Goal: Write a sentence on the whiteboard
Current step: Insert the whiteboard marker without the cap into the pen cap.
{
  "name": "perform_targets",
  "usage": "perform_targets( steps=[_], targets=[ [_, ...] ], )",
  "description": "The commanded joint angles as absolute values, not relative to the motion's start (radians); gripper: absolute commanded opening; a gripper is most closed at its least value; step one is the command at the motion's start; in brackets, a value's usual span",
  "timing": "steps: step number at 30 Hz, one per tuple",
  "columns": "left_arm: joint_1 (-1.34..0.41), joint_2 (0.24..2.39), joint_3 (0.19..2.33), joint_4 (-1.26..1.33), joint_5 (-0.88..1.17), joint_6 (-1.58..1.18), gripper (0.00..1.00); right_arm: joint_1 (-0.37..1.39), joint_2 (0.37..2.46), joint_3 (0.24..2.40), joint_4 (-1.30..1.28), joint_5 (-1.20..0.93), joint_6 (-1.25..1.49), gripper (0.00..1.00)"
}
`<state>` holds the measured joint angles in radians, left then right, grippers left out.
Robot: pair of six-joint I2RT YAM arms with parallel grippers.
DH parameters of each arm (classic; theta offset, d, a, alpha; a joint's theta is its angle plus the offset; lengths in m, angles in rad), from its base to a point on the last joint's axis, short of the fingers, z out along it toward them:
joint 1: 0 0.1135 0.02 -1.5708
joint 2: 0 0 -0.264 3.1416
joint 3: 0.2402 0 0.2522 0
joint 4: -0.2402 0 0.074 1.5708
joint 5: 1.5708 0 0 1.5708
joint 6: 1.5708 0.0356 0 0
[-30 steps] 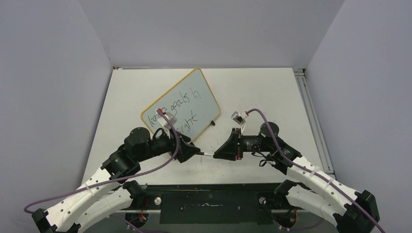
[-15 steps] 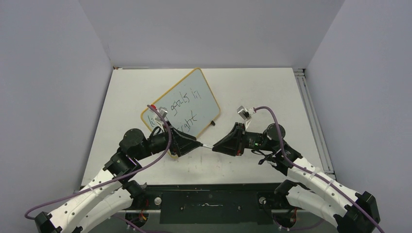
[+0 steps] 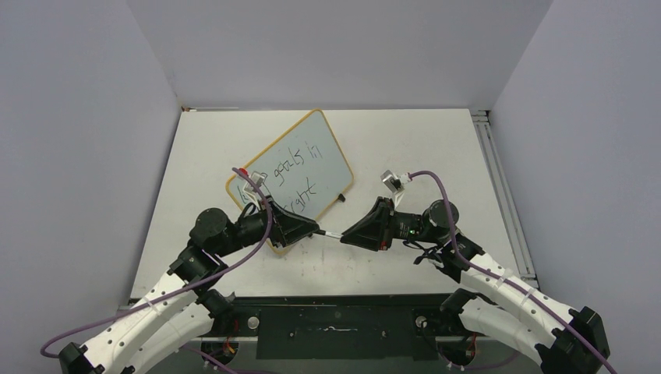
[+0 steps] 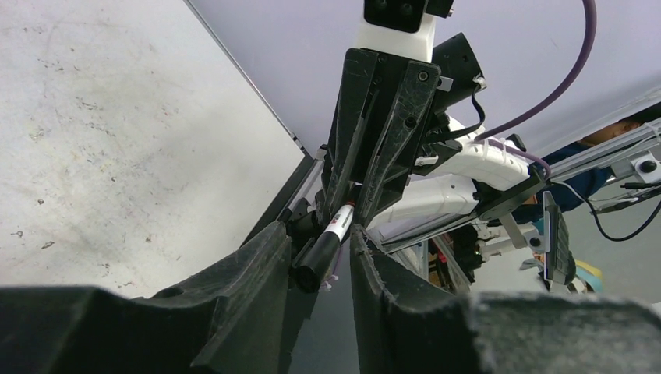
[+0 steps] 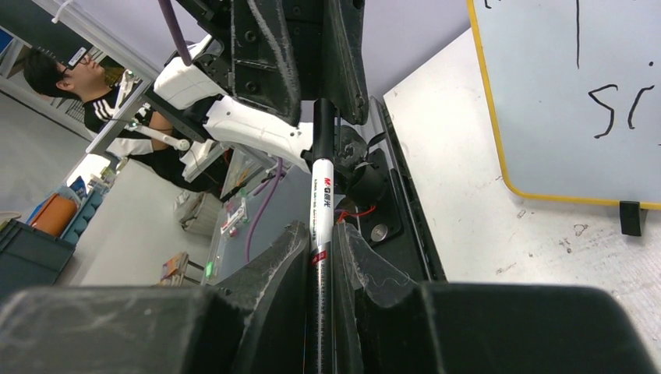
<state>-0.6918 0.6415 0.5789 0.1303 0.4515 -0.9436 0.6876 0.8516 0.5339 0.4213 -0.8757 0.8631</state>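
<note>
Yellow-rimmed, the whiteboard (image 3: 331, 181) lies turned at an angle on the tabletop (image 3: 405, 148), left of centre, with its near corner under the left arm. The sentence (image 3: 300, 165) is written on it in thin black marker. "goals in" reads plainly, while the arm hides part of the rest. Just right of that near corner, the left fingers (image 4: 261, 269) flank the black end of a marker (image 5: 322, 202). They stand close on both sides, but I cannot tell whether they actually pinch it. The marker runs across to the right fingers (image 5: 284, 257), which are clenched on its other end.
</note>
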Motion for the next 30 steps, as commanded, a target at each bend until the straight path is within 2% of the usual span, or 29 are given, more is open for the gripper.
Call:
perform_targets(
  steps=[1, 4, 8, 18, 30],
  targets=[
    [-0.687, 0.632, 0.582, 0.209, 0.478, -0.967, 0.3, 0.683, 0.849, 0.535, 0.513, -0.867, 0.867, 0.05],
    [-0.687, 0.632, 0.574, 0.22, 0.484, -0.98, 0.21, 0.684, 0.847, 0.536, 0.515, -0.86, 0.867, 0.05],
    [-0.687, 0.635, 0.555, 0.249, 0.499, -1.004, 0.0, 0.683, 0.848, 0.534, 0.525, -0.858, 0.865, 0.05],
    [-0.696, 0.655, 0.54, 0.311, 0.541, -1.02, 0.0, 0.685, 0.849, 0.533, 0.577, -0.847, 0.869, 0.05],
    [-0.789, 0.691, 0.543, 0.321, 0.507, -0.987, 0.0, 0.687, 0.859, 0.531, 0.624, -0.825, 0.882, 0.05]
  ],
)
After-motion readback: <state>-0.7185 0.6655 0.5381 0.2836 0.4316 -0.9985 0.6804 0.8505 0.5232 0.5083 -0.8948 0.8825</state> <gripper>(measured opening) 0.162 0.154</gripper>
